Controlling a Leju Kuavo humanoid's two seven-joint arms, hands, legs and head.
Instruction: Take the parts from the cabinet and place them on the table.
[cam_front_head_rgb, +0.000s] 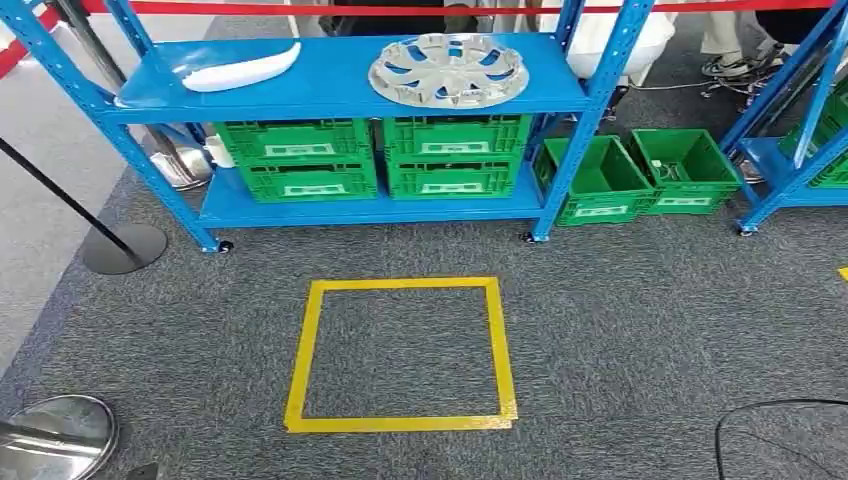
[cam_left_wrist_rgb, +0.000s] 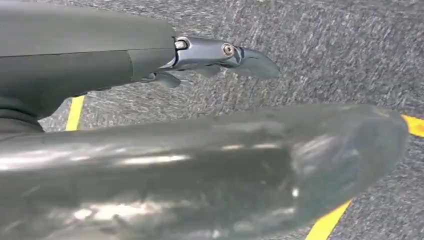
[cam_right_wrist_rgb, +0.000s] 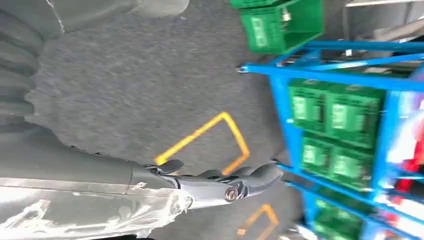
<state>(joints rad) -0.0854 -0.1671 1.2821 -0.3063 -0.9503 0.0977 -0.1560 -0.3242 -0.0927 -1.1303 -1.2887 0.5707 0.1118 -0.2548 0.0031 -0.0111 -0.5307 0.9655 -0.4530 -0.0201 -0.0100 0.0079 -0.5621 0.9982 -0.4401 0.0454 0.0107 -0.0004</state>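
Observation:
On the top shelf of the blue cabinet (cam_front_head_rgb: 350, 95) lie two parts. A white curved part (cam_front_head_rgb: 240, 68) is at the left and a silver wheel cover (cam_front_head_rgb: 448, 70) at the right. The cabinet stands a good step beyond me. My left hand (cam_left_wrist_rgb: 150, 60) hangs over the grey carpet with its fingers (cam_left_wrist_rgb: 225, 52) stretched out, holding nothing. My right hand (cam_right_wrist_rgb: 200, 187) also hangs low, its fingers (cam_right_wrist_rgb: 250, 180) extended and apart, and it grips nothing. In the right wrist view the blue cabinet (cam_right_wrist_rgb: 340, 80) shows off to the side.
Green crates (cam_front_head_rgb: 375, 158) fill the lower shelf and two more green crates (cam_front_head_rgb: 640, 175) sit on the floor to the right. A yellow tape square (cam_front_head_rgb: 305, 350) marks the carpet ahead. A stanchion base (cam_front_head_rgb: 125, 247), a chrome base (cam_front_head_rgb: 55, 435) and a black cable (cam_front_head_rgb: 780, 425) lie around it.

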